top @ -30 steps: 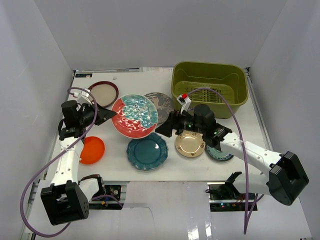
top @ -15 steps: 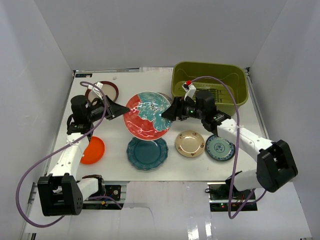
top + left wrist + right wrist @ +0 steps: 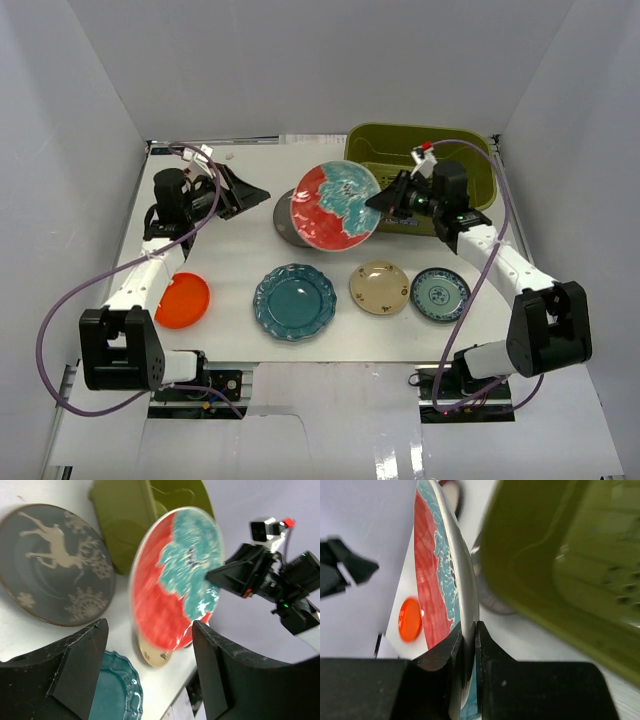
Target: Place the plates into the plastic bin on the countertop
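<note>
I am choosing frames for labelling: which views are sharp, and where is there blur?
Top external view: evenly lit and sharp. Left wrist view: the red-and-blue plate has a rim smeared by blur, while the deer plate is crisp. Right wrist view: the plastic bin is soft and blurred; the plate's edge in the right hand is clearer.

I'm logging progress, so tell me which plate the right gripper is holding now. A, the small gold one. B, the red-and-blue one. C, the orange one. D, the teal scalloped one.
B: the right gripper is pinched on the rim of the red-and-blue plate, which it holds tilted in the air beside the plastic bin.
</note>
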Tool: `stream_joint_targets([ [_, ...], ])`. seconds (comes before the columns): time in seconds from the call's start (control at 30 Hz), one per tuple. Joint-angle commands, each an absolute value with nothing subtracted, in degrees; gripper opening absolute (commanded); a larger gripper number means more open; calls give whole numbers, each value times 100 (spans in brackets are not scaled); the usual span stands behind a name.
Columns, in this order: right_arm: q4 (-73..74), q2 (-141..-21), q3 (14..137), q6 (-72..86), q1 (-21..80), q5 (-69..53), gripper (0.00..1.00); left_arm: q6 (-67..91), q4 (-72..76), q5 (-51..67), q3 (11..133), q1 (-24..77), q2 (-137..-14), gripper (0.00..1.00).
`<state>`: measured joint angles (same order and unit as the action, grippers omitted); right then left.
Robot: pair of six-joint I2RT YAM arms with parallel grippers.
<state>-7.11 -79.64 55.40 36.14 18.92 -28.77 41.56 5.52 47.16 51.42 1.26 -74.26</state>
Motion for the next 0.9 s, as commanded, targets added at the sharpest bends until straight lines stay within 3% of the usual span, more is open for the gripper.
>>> stream_joint_targets([
  [0.0,-1766,-7708,6292,4174,1118,-2953,8,4210,211,3913,5317,158,-7881,79],
  [0.27,-1777,-8182,6477,4211,-200,-2796,8,3806,-632,2734,6001,746,-9087,79],
  [0.67,-433,-9201,7364,2840,-448,-1574,8,3288,-1187,1460,6811,1195,-10484,77],
  [0.87,411,-9966,7962,2295,-369,-1373,8,3182,-1213,1389,6926,1213,-10793,74],
])
